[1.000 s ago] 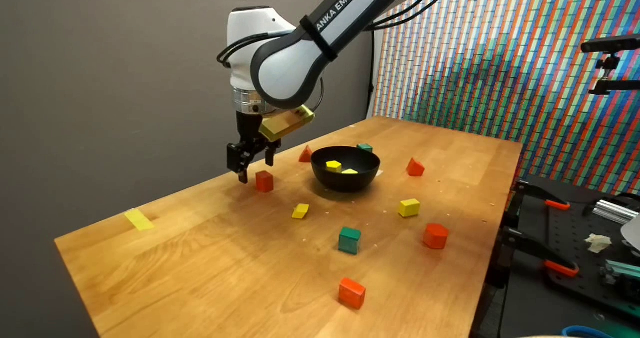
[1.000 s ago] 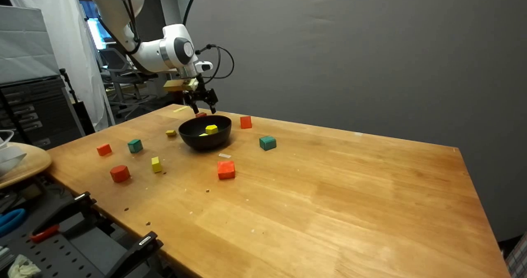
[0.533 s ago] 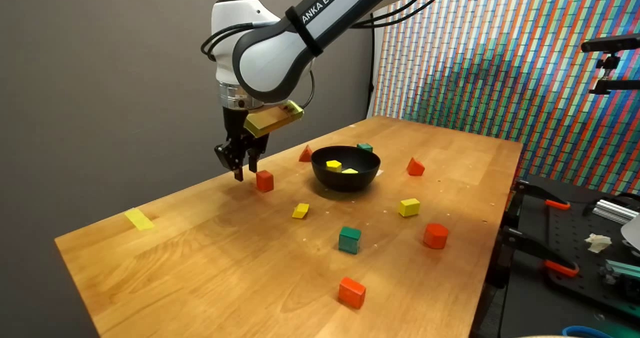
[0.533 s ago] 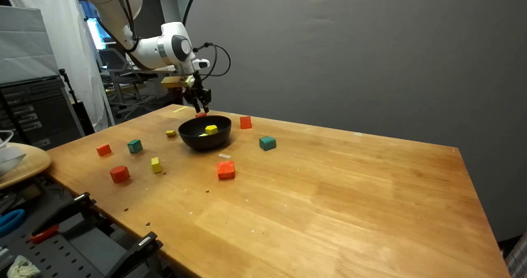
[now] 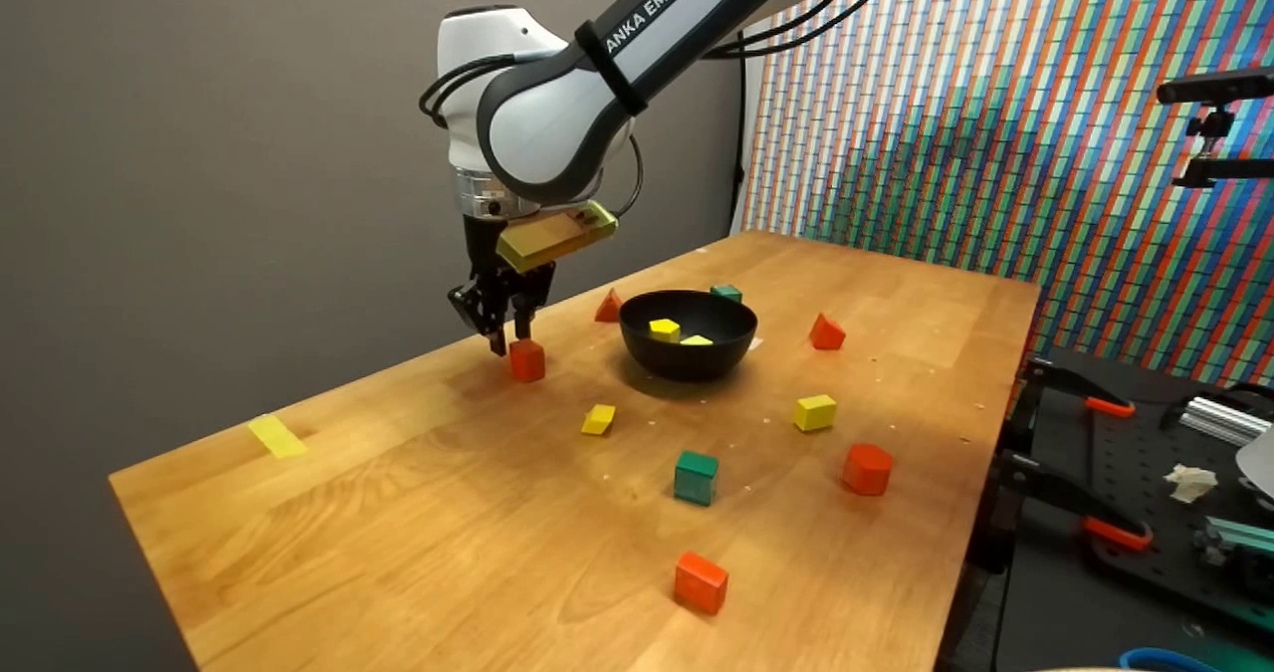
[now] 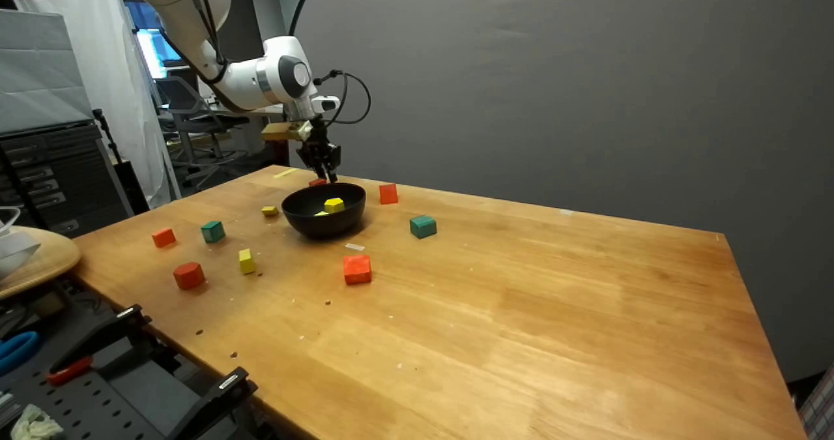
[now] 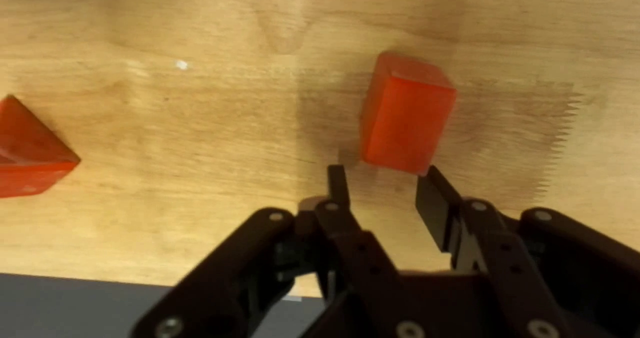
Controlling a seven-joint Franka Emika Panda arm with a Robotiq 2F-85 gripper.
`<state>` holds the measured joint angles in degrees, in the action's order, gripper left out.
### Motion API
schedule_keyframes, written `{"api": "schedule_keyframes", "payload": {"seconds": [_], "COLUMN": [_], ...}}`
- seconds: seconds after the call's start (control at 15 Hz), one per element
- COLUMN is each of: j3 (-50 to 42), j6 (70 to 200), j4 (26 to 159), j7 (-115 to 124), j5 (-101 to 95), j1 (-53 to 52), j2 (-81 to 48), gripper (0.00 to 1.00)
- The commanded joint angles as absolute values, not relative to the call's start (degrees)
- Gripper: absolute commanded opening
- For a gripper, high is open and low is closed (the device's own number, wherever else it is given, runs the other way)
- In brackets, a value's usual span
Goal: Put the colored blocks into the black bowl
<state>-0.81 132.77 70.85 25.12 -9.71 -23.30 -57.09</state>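
Gripper [image 7: 382, 182], jaws apart, empty | I reckon that gap's meant for this red wooden-looking oblong block [image 7: 412, 117] | then, presumably, glossy round black bowl [image 5: 687, 365]

Dark-edged white arm [image 5: 547, 134] lettered "ANKA EMIKA", with black strap [image 5: 609, 67] and cables [image 5: 719, 54]; black fingers [image 7: 439, 208], silver screws [image 7: 170, 326].

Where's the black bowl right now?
In an exterior view, the black bowl stands on the table right of the pincer, with a red triangular block just left and a green block partly hidden behind it.
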Motion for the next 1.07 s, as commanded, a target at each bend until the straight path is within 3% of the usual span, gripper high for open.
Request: {"api": "schedule_keyframes", "payload": {"seconds": [0.0,0.13,0.2,0.33,0.67,1.0], "j3": [-1.2,-0.6,-0.3,0.5,1.4,-0.9], "j6": [131.2,130.4,130.4,130.0,130.7,132.9], "j4": [71.2,71.5,71.9,72.6,75.8,88.7], "j7": [26.2,26.0,25.6,25.1,23.8,24.1], "j5": [-8.4,-8.0,-7.7,-6.7,-5.7,-8.5], "j1": [-23.3,-23.1,-23.0,-22.7,-22.5,-22.8], "j2": [-57.1,-57.1,-56.9,-56.7,-54.0,-41.4], "gripper": [0.72,0.88,0.46,0.51,0.1,0.14]}}
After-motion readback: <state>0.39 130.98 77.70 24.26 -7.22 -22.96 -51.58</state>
